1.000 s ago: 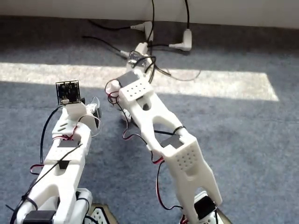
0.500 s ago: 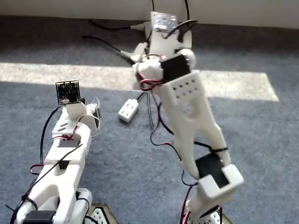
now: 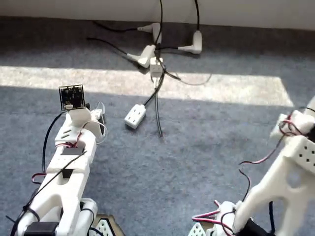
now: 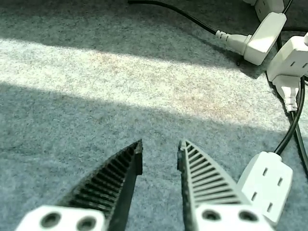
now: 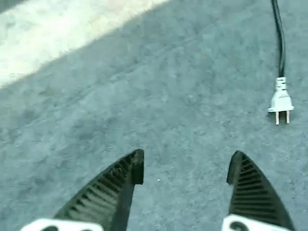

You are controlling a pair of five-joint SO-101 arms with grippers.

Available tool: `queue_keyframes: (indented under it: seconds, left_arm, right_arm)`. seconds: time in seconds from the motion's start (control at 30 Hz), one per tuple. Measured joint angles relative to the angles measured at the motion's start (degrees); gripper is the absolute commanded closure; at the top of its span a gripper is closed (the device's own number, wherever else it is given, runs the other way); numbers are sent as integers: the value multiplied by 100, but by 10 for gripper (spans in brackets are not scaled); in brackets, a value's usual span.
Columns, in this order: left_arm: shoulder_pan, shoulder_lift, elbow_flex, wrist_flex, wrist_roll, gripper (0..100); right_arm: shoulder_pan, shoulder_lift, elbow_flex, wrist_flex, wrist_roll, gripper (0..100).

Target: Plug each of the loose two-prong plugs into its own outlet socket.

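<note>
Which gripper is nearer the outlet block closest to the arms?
Left. The left gripper hangs just beside the outlet block; the right gripper is far off, over at the right side.

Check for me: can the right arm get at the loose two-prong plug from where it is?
Probably yes. The plug lies alone on bare carpet ahead of the open right gripper, with nothing in between. It sits off to one side, so the arm would have to swing over.
</note>
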Motion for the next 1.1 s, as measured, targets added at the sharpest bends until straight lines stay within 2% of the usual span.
queue_keyframes:
  seconds: [0.07,0.17,0.37,0.53,0.63,0.73,0.93,1.1]
  left_arm:
    - [0,0,0,0,0,870]
    - [0,0,0,0,0,870]
    - [0,0,0,0,0,870]
    - [0,0,0,0,0,870]
    - [0,0,0,0,0,870]
    - [0,0,0,0,0,870]
    - [0,0,0,0,0,870]
    - [0,0,0,0,0,870]
  right_arm:
    - [686,0,747,-976,440,724]
    - [1248,0,1565,-2198,1108,724]
    - [1802,123,2699,-4176,2075,724]
    - [2084,1354,2787,-5626,2356,724]
    - [2136,2479,2101,-5512,2356,724]
    - [2136,3604,1073,-4888,2347,724]
    - [2119,5380,-949,-4334,1987,728]
    - [2110,5943,-1776,-4290,1969,882]
